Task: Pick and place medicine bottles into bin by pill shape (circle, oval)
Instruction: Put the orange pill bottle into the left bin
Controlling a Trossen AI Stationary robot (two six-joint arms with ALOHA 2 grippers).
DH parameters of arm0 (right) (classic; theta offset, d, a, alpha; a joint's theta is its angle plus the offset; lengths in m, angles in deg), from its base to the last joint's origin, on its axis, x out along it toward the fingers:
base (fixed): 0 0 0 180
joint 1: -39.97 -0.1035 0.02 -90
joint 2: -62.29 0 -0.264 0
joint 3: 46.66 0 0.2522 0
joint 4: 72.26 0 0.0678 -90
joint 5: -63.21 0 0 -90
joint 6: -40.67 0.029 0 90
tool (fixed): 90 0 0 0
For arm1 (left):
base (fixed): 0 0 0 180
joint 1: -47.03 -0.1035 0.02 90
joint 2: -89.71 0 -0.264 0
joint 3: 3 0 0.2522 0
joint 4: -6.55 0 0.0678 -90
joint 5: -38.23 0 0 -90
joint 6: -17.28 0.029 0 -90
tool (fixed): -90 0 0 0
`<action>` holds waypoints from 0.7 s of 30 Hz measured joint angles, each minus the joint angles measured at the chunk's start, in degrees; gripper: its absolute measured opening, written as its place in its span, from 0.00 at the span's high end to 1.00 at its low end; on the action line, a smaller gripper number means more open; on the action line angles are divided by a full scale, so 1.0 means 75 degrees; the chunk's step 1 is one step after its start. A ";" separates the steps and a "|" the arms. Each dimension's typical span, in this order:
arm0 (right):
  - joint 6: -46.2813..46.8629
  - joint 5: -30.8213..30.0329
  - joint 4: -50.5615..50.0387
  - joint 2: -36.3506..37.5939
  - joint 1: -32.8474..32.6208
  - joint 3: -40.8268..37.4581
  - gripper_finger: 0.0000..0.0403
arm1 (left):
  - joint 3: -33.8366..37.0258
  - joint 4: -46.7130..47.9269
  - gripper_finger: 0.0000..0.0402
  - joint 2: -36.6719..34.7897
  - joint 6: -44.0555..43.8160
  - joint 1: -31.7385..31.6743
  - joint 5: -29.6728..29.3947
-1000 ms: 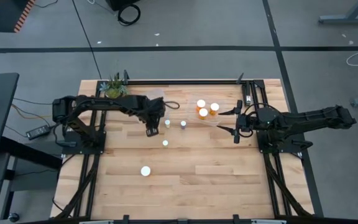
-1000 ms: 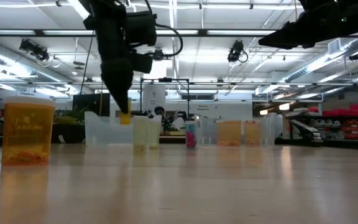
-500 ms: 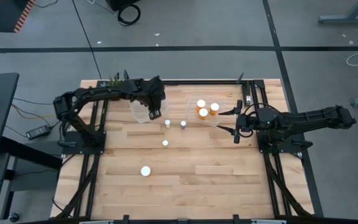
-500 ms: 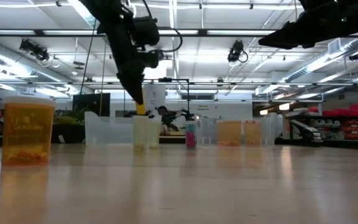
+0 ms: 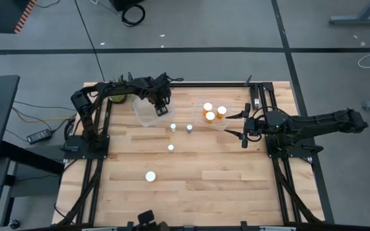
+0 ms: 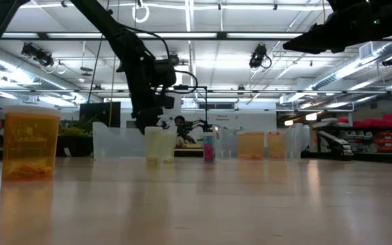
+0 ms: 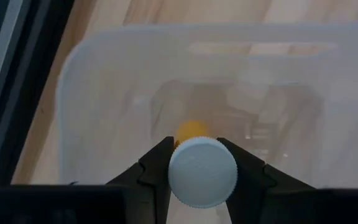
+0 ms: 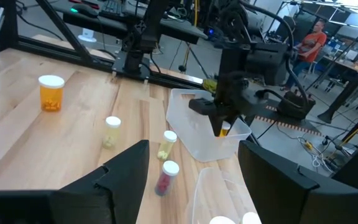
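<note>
- The left tool reaches into the clear bin near the far left of the desk, its 2 fingers pinching an orange bottle by its white cap.
- In the left wrist view the cap sits between the dark fingers, with the orange body pointing down into the see-through bin.
- The right wrist view shows that same left tool holding the bottle down inside the bin.
- The right tool waits above the right side of the desk, its fingers spread part way and holding nothing.
- A second clear bin lies near the right tool, with 3 orange bottles standing together inside it.
- 2 slim bottles, one pale and one red, stand side by side just beside the left bin; a third stands a little nearer the front.
- A wider orange bottle stands alone toward the front left of the desk; in the low view it shows large at the left.
- A small green plant sits at the far left corner, partly under the left arm.
</note>
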 joint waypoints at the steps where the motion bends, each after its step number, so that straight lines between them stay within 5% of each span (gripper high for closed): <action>1: 0.0000 0.0000 0.0000 0.0001 0.0000 0.0000 0.37 | 0.0000 -0.0006 0.68 0.0026 0.0002 -0.0028 0.0000; 21: 0.0002 0.0000 -0.0003 0.0001 0.0000 0.0000 0.37 | -0.0151 0.0243 0.45 0.0032 0.0069 -0.0089 -0.0452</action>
